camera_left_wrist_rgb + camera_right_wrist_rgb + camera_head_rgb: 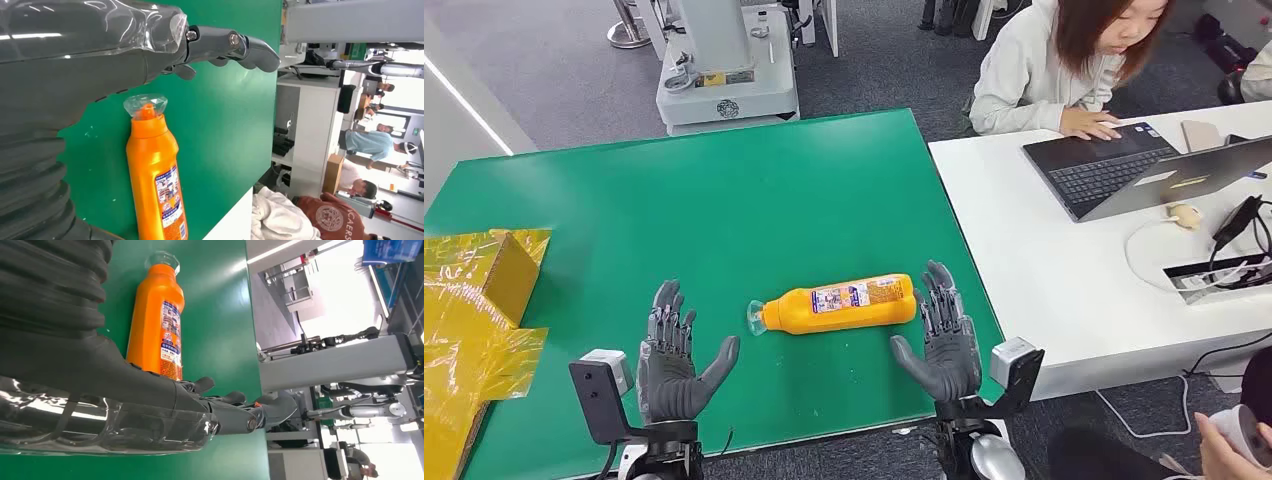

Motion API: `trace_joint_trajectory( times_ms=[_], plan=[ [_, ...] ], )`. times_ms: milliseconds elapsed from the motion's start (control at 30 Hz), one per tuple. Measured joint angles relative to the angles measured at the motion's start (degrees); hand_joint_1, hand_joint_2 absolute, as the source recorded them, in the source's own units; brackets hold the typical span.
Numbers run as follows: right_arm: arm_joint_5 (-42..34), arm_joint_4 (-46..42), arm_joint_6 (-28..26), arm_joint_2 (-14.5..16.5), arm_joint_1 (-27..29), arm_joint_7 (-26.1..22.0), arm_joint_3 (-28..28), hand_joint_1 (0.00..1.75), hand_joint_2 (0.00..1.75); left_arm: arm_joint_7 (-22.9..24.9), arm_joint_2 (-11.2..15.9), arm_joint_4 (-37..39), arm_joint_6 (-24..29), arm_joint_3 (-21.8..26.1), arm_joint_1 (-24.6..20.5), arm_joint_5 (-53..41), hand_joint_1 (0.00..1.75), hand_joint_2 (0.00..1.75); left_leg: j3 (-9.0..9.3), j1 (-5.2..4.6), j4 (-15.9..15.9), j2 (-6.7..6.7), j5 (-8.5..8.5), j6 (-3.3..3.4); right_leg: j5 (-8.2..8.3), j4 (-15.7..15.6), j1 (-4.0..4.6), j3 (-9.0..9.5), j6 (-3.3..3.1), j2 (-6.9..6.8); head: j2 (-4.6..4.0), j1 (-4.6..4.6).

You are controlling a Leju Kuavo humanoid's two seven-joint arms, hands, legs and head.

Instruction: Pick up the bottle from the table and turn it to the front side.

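An orange bottle (839, 303) with a clear cap and a printed label lies on its side on the green table (724, 190), cap toward my left hand. My left hand (669, 355) rests open on the table a little left of the cap, fingers spread, palm turned toward the bottle. My right hand (942, 335) stands open just right of the bottle's base, its fingers close to the base. The left wrist view shows the bottle (156, 175) cap-first beside my thumb. The right wrist view shows the bottle (156, 322) from its base end, past my fingers (235, 412).
Yellow packaging and a cardboard box (479, 300) lie at the table's left edge. A white desk (1064, 280) with a laptop (1114, 165) adjoins the right side, where a person (1064, 60) sits. A robot base (724, 70) stands behind the table.
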Motion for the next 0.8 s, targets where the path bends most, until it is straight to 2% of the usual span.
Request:
trace_joint_trajectory(
  times_ms=[300,367,500,567,700,800],
  plan=[
    [1.31,-0.56,-0.92,0.0,0.05,0.13,0.0,0.0,1.75,0.33,-0.12,-0.02,-0.67,0.0,0.09,-0.01,0.0,1.75,0.01,0.0,0.0,0.0,0.0,0.0,0.0,0.0,0.0,0.0,0.0,0.0,0.0,0.0],
    [5.36,-0.91,-2.45,-0.01,-0.02,0.72,-0.01,0.0,1.75,0.74,-0.18,-0.03,-0.97,0.0,0.09,-0.15,0.0,1.75,0.0,0.0,0.0,0.0,0.0,0.0,0.0,0.0,0.0,0.0,0.0,0.0,0.0,0.0],
    [26.41,-2.42,-5.98,-1.32,-2.07,5.82,-0.05,0.0,1.75,1.87,-0.64,-0.47,-1.97,0.0,0.34,-1.51,0.0,1.75,0.03,0.0,0.0,0.07,0.0,0.0,0.01,0.0,-0.01,0.0,0.0,0.08,0.0,-0.01],
    [32.7,-2.63,-6.54,-2.67,-3.83,7.36,-0.13,0.0,1.75,2.16,-0.95,-0.67,-2.46,0.0,0.44,-1.9,0.0,1.75,0.04,-0.01,0.01,0.09,0.0,0.0,0.01,-0.01,-0.01,0.01,0.01,0.09,0.0,0.01],
    [34.69,-2.36,-7.6,-5.2,-6.23,7.89,-0.36,0.0,1.75,2.32,-1.16,-0.69,-3.0,-0.01,0.5,-1.98,0.0,1.75,0.03,-0.01,0.01,0.08,0.0,0.0,0.02,-0.01,-0.02,0.01,0.01,0.08,0.0,0.0],
    [34.79,-0.35,-8.75,-8.73,-9.54,8.02,0.24,0.0,1.75,1.66,-1.19,-0.36,-3.49,-0.1,-0.08,-1.28,0.0,1.75,0.03,-0.01,0.03,0.1,0.0,0.01,0.04,-0.01,-0.02,0.01,0.01,0.1,0.0,0.0]
  ],
)
